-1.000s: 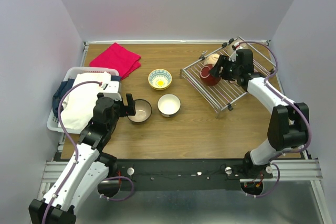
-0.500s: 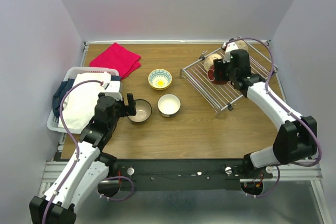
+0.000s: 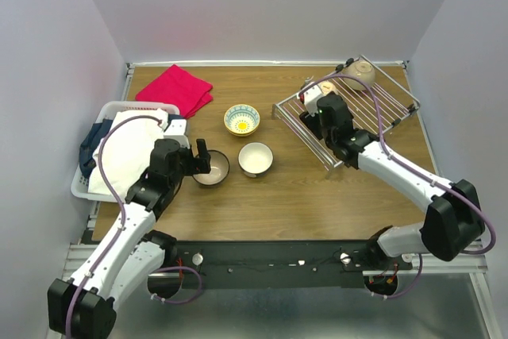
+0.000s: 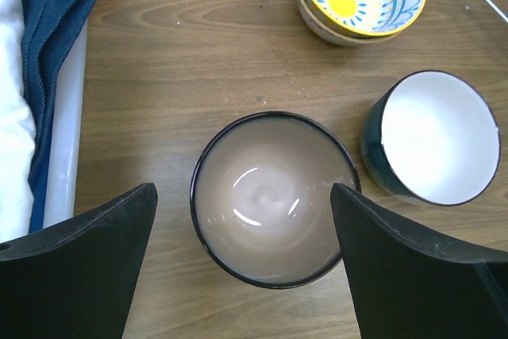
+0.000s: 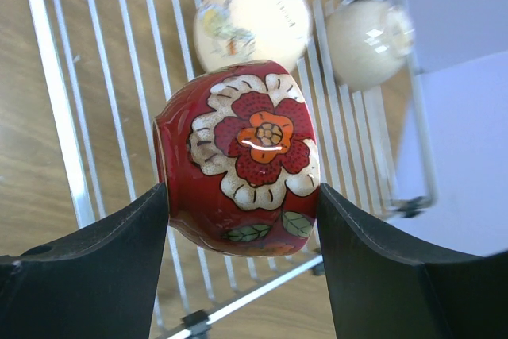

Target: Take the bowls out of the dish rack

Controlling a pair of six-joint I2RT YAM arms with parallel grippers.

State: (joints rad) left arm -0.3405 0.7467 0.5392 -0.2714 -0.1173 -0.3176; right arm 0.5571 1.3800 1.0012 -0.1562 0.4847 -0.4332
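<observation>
Wooden desk (image 3: 278, 196) enclosed by pale walls (image 3: 262, 5): dish rack (image 3: 389, 105) at 2 o'clock, where the right gripper (image 5: 242, 196) is clamped on a red floral bowl (image 5: 254, 136) over it. Left gripper (image 4: 242, 196), jaws apart, hovers over a brown-glazed bowl (image 4: 274, 216) at 8 o'clock.

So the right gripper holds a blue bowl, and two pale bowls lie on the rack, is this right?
Not quite. The bowl in the right gripper is red with a painted flower, not blue; the right wrist view shows it. Two pale bowls do lie on the rack.
</observation>
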